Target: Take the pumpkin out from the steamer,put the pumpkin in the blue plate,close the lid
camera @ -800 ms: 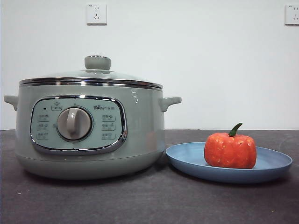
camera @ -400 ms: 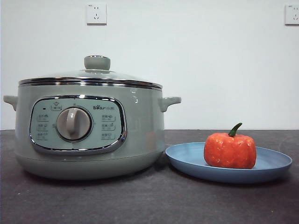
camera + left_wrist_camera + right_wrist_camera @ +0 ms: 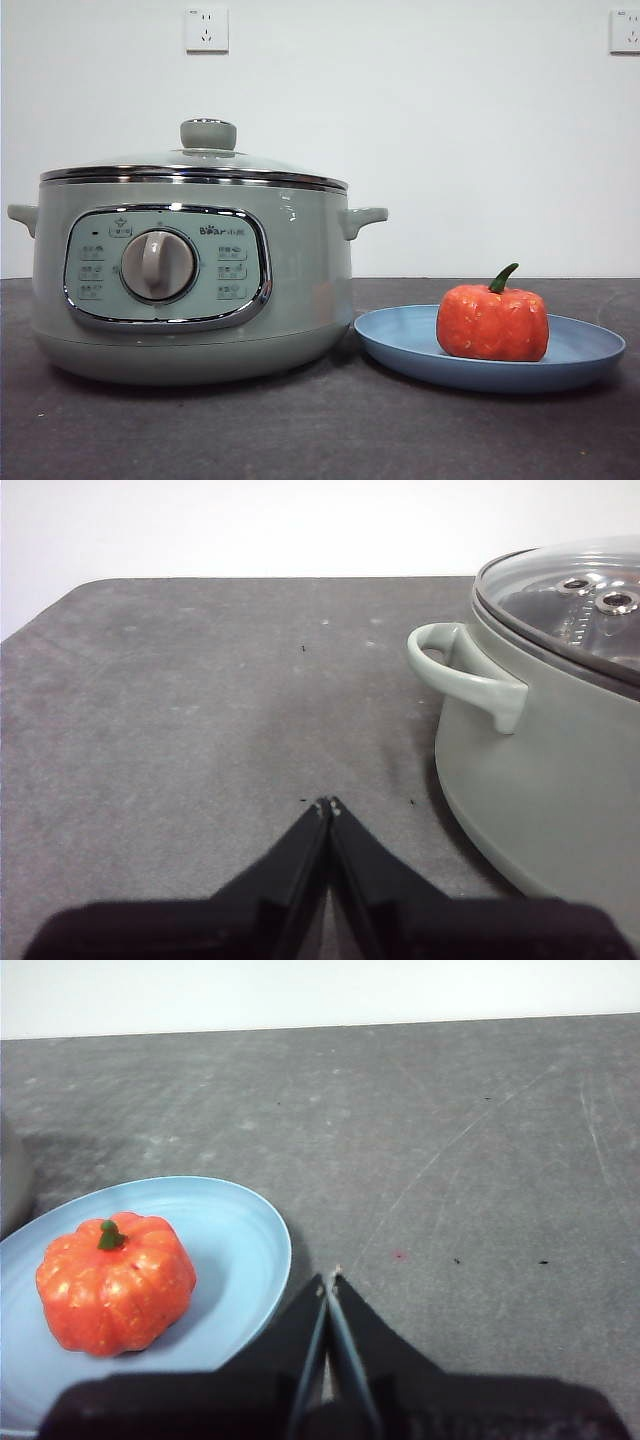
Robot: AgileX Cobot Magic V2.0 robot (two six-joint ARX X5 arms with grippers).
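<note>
2 grippers — left gripper (image 3: 328, 804), right gripper (image 3: 330, 1280) — pressed together; mottled pumpkin (image 3: 492, 321) on matte blue plate (image 3: 590, 352).

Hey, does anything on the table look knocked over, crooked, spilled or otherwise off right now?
Nothing stands out. The lid sits level on the steamer, the pumpkin stands upright in the blue plate, and both grippers, left and right, are shut, empty, away from them.

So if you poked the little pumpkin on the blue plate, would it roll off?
Probably not far. The pumpkin looks squat and sits flat on the blue plate, so a poke would likelier slide it than roll it. The plate's raised rim might stop it. It looks like a toy, so it is probably light.
</note>
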